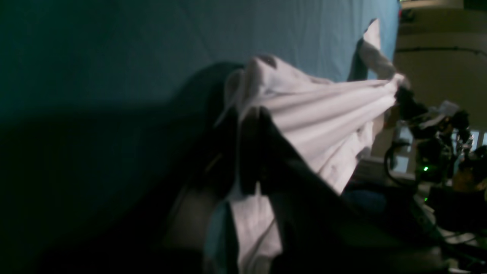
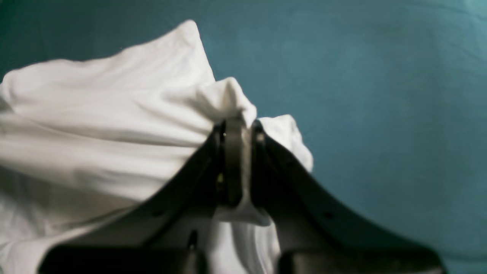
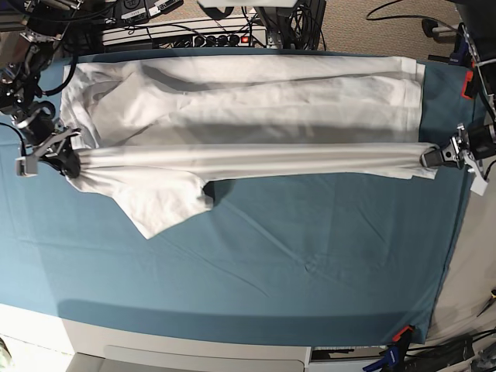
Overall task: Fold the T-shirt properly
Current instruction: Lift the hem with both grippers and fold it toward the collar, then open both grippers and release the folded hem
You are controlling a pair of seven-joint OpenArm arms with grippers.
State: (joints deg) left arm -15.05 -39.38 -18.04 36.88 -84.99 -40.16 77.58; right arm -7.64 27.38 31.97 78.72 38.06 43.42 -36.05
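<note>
My left gripper (image 3: 431, 157) sits at the 3 o'clock edge of the base view, its jaws pressed together on a gathered bunch of the T-shirt (image 3: 240, 101). My right gripper (image 3: 66, 160) sits at the 9 o'clock edge, likewise clamped on bunched white fabric. In the right wrist view, the fingers (image 2: 234, 160) stand nearly closed, with a fold of cloth rising from between them toward 12 o'clock.

The T-shirt lies across the upper half of the teal cloth (image 3: 294, 263), spanning from 9 o'clock to 3 o'clock. Its near edge runs as a taut, narrow band between my two grippers, lifted off the surface; a shadow falls on the flat portion behind it. One sleeve (image 3: 167, 203) hangs down toward 7 o'clock, just beside the right gripper, and rests on the teal cloth.

In the left wrist view, the fabric (image 1: 323, 114) fans out from my pinch toward 2 o'clock, where the opposite gripper (image 1: 399, 93) holds it. This view is dark and blurred; the fingertips are not distinct.
</note>
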